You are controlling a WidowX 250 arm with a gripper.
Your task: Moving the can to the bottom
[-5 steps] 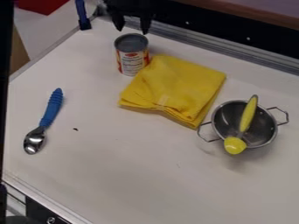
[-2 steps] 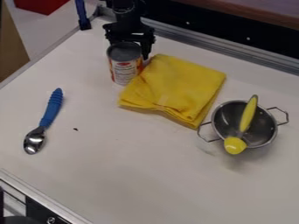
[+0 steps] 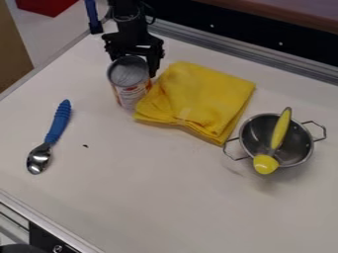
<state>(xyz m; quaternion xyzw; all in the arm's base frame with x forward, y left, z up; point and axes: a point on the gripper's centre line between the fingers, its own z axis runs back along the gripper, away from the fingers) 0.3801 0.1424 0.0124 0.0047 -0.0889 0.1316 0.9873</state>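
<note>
I'm seeing the can (image 3: 131, 81) jutting out from the claw (image 3: 135, 63), toward the bottom. Whether it's being gripped, I can't tell.

- The white, flat tabletop (image 3: 165, 197) is viewed from above at a downward slant, and is cut off by the frame's left, right and bottom edges.
- The view is directed toward the grey, ridged metal rail (image 3: 244, 52), which is seen running diagonally from the upper left to the right edge.
- Enough nearness is given for the round silver metal bowl (image 3: 298, 143), right of centre, to be seen into and shown whole.
</note>
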